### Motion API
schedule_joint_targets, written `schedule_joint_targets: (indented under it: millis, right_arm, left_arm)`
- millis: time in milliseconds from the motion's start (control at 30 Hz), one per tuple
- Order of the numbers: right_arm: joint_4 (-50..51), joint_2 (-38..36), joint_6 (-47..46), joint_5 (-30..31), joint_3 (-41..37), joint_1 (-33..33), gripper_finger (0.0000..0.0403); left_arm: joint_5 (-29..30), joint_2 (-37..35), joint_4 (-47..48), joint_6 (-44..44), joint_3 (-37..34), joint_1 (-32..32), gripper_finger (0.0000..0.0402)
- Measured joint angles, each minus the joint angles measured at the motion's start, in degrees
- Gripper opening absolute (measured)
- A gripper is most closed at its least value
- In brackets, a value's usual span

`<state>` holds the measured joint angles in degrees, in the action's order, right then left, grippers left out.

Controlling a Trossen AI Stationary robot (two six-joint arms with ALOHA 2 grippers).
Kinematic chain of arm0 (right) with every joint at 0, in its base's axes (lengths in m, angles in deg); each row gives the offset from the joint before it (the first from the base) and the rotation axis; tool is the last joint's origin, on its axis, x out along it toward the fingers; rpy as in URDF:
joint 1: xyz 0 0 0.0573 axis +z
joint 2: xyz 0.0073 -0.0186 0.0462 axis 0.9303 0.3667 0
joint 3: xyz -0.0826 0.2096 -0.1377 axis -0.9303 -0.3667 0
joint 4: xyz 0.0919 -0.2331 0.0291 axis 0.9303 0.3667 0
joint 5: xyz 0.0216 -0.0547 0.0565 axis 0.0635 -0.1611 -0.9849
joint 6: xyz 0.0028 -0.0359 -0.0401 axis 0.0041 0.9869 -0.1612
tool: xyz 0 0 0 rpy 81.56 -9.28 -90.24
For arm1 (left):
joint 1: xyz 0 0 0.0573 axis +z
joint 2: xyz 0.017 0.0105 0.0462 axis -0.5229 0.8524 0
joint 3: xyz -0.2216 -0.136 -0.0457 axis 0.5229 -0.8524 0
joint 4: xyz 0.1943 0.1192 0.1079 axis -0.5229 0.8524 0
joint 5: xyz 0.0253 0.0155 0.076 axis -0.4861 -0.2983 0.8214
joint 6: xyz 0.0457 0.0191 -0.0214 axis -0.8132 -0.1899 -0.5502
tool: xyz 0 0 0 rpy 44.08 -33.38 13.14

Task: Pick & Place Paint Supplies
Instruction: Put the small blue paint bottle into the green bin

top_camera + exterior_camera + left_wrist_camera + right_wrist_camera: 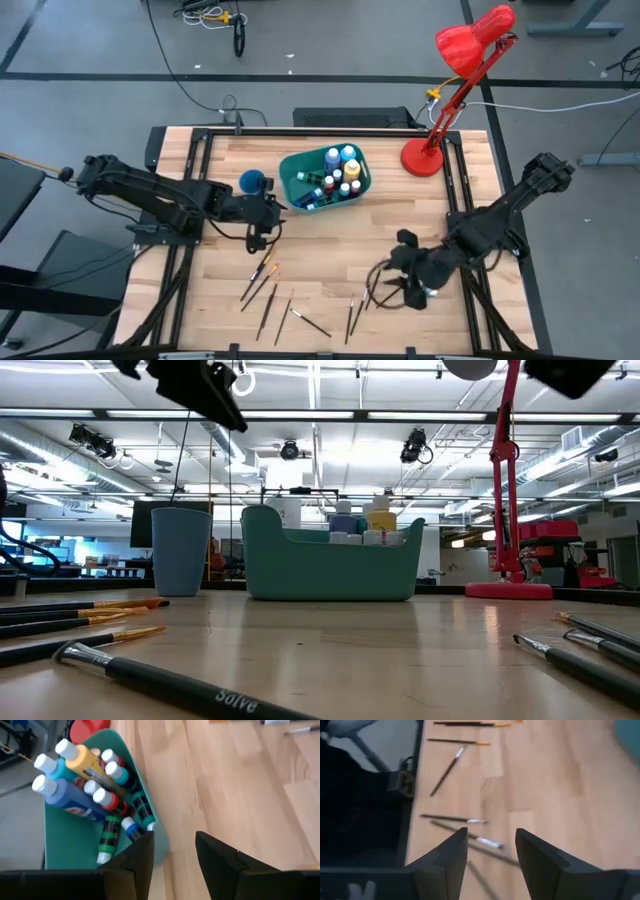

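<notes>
Several paint bottles (338, 172) with pale caps stand and lie in the teal bin (290, 180); the left wrist view shows them (85, 775) heaped against its wall. Several thin dark-handled brushes (268, 292) lie flat on the wood near the table's front edge, also seen in the right wrist view (451, 819). My left gripper (174, 840) hovers open just left of the bin's near corner, with nothing between its fingers. My right gripper (491, 834) hovers open above the front right brushes (355, 315), also holding nothing.
A small blue cup (254, 182) stands just left of the bin. A red desk lamp (425, 155) has its base at the back right. Bare wood lies between the bin and the brushes. A black frame (180, 250) runs along the table's sides.
</notes>
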<state>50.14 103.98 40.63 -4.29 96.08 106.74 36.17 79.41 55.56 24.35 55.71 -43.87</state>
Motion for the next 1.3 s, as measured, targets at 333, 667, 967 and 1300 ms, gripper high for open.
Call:
schedule_joint_targets:
  millis: [333, 667, 967, 1300]
  right_arm:
    - [7.7, -0.39, -2.45, 12.77, -0.33, 13.63, 0.0167]
    - [-0.34, -0.49, -11.4, 31.62, -13.67, 25.98, 0.0167]
    - [-21.09, -0.45, -17.54, 32.17, -28.09, 32.96, 0.0167]
    - [-26.26, -0.45, -11.75, 39.36, -33.02, 38.54, 0.0167]
  left_arm:
    - [-1.03, -0.04, -2.16, 1.48, -1.32, -0.02, 0.0153]
    - [-2.57, -0.04, -3.66, 0.17, -1.3, -0.02, 0.0153]
    - [-2.58, -0.04, -4.52, 0.17, -1.3, 0.0, 0.0153]
    - [-2.57, -0.04, -13.79, -3.34, -1.28, 0.0, 0.0153]
